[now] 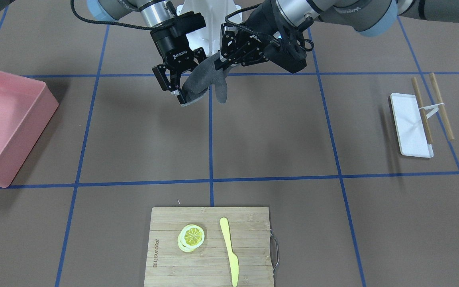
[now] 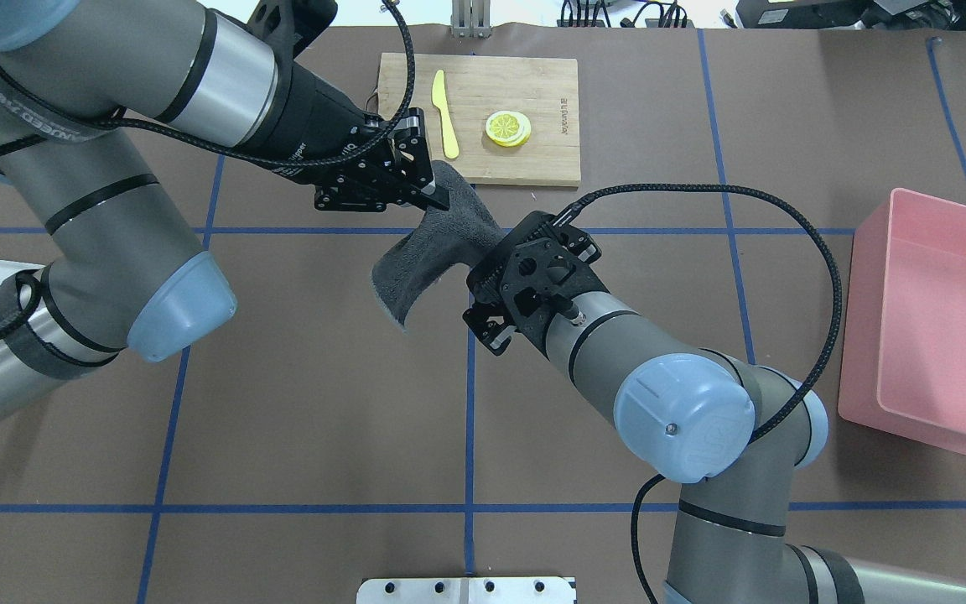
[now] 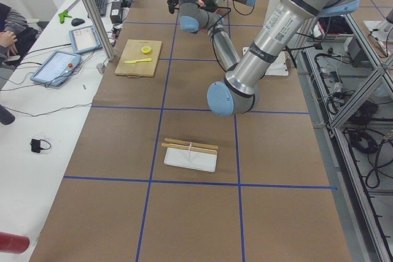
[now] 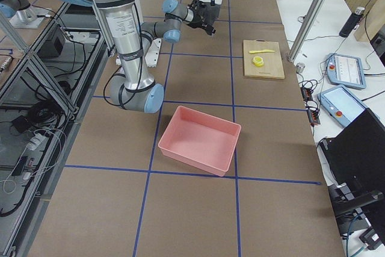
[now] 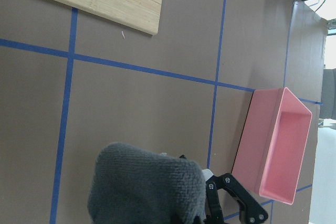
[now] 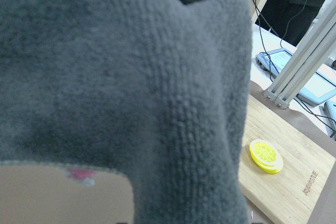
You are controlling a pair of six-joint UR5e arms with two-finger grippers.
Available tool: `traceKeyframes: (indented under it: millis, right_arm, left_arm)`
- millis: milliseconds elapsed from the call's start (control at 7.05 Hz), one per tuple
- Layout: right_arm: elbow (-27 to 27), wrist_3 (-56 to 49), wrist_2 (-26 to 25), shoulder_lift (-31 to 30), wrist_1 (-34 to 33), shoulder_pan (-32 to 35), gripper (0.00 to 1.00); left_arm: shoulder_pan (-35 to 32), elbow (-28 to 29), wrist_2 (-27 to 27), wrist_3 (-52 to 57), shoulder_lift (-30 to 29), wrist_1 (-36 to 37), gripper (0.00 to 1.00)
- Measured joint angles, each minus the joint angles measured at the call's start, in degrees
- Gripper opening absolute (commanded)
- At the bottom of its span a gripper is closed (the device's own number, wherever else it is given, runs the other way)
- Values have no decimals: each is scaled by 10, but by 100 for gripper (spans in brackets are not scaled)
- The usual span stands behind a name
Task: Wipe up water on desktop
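Your left fingers (image 2: 426, 186) were clamped on the upper end of the grey cloth (image 2: 428, 256). That held the cloth up over the brown bench (image 1: 273, 131), near the centre tape line and towards the robot's side. From there the cloth sagged down to the right fingers (image 1: 177, 91). These stood spread wide astride its lower end, with one tip against the cloth's edge. Your views did not show whether that tip pressed on the cloth or only touched it. In the right wrist view the cloth filled nearly the whole frame, and in the left wrist view it covered part of the left fingers.

The bench lay flat beneath both arms, marked into big rectangles by blue tape. On the far side of it sat the board (image 1: 249, 223), with lemon slices (image 1: 191, 237) and a yellow knife (image 1: 229, 251) lying side by side on it, apart from each other. A pink bin (image 1: 28, 139) stood on the robot's right. On its left, a white tray (image 1: 407, 123) had chopsticks (image 1: 440, 105) at its edge.
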Motion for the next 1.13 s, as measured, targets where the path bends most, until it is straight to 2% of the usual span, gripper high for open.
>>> traceKeyframes:
  millis: [142, 284, 426, 709, 993, 1135]
  right_arm:
    - [-1, 0, 0, 0, 0, 1, 60]
    - [-1, -1, 0, -1, 0, 3, 34]
    - [-1, -8, 1, -1, 0, 6, 18]
    - [-2, -20, 1, -1, -1, 9, 3]
    - [-1, -20, 2, 0, -1, 9, 0]
    - [0, -17, 2, 0, 0, 10, 0]
  left_arm:
    - [0, -2, 0, 0, 0, 0, 0]
    - [-1, -3, 0, 0, 1, 0, 0]
    - [-1, -3, 0, 0, 1, 0, 0]
    - [-2, -4, 0, 0, 2, 0, 0]
    - [-3, -8, -1, 0, 4, 0, 0]
    - [-4, -8, -1, 1, 4, -1, 6]
